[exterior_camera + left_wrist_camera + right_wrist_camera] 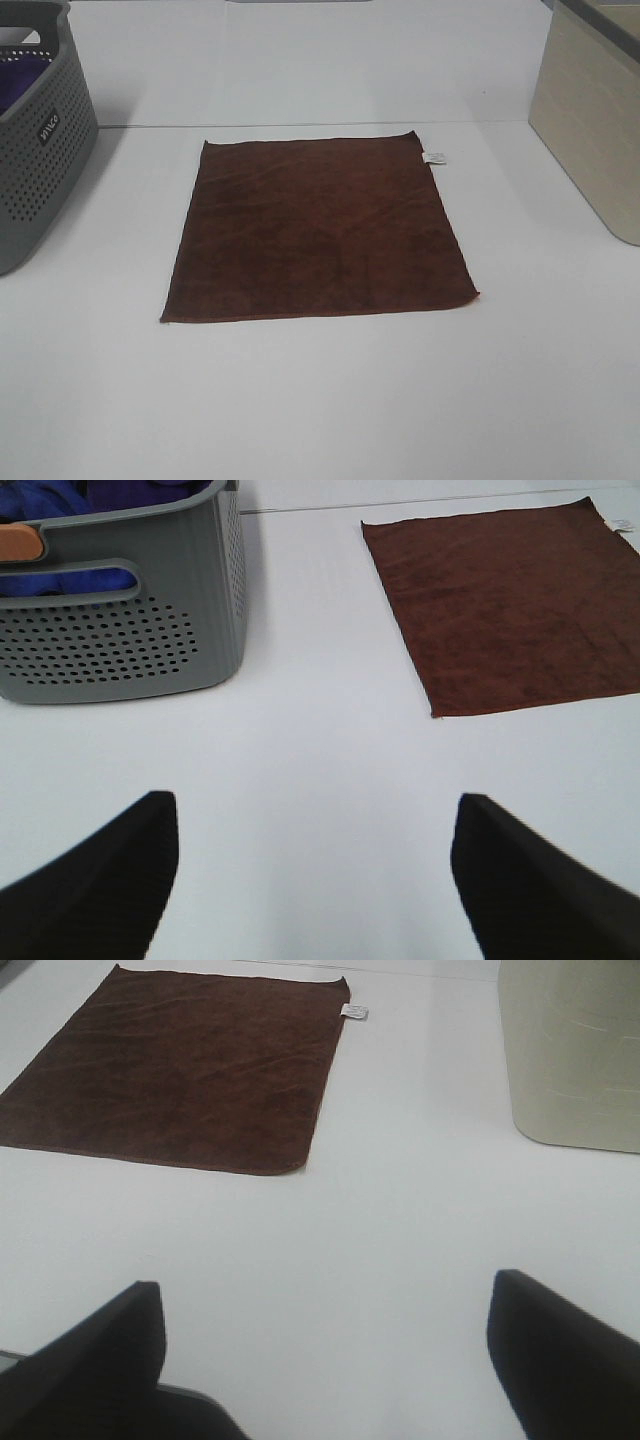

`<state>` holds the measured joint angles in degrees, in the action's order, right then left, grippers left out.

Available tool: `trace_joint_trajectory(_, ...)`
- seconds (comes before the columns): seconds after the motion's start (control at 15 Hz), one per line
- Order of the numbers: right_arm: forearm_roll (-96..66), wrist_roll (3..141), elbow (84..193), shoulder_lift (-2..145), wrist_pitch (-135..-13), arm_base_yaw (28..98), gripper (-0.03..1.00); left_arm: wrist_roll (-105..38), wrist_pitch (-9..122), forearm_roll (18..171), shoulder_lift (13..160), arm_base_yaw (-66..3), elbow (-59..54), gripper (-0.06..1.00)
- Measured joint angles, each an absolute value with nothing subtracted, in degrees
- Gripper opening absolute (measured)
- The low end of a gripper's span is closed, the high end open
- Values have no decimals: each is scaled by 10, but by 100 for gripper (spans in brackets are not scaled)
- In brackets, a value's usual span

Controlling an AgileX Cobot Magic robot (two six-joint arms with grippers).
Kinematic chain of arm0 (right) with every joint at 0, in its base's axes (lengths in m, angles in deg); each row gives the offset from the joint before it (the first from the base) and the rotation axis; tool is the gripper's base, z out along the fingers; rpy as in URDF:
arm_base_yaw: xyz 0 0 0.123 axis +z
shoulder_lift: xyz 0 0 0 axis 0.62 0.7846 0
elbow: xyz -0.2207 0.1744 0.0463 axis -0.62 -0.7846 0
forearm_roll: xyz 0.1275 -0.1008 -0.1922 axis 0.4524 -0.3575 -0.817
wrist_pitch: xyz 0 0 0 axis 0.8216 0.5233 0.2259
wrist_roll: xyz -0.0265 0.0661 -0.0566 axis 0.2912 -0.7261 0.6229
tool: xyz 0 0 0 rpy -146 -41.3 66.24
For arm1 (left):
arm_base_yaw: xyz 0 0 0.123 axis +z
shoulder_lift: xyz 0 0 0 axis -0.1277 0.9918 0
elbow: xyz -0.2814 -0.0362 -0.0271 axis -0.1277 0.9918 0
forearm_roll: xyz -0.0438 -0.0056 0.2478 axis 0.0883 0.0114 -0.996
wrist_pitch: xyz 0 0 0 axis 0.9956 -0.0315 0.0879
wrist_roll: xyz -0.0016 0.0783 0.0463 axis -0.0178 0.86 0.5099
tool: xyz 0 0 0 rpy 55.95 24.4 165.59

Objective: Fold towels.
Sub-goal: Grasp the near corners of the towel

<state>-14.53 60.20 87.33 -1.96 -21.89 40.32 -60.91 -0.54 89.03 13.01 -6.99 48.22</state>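
Up high: shows the towel (318, 228) spread flat mid-table (320, 410), between a grey basket (40, 160) and a beige bin (590, 130).

Left wrist: finds the left gripper (315, 815) spread wide, empty, well apart from the towel.

Right wrist: finds the right gripper (325, 1285) likewise wide, empty, well apart from it.

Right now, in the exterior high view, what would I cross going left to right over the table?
grey perforated basket → reddish-brown towel, lying flat and unfolded → beige bin
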Motion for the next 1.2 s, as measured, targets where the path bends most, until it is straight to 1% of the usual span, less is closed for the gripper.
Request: trace_joint_trajectory(1.2, -145, 602, 873, -20, -219, 403, 82, -609, -5, 890, 130, -70, 482, 72)
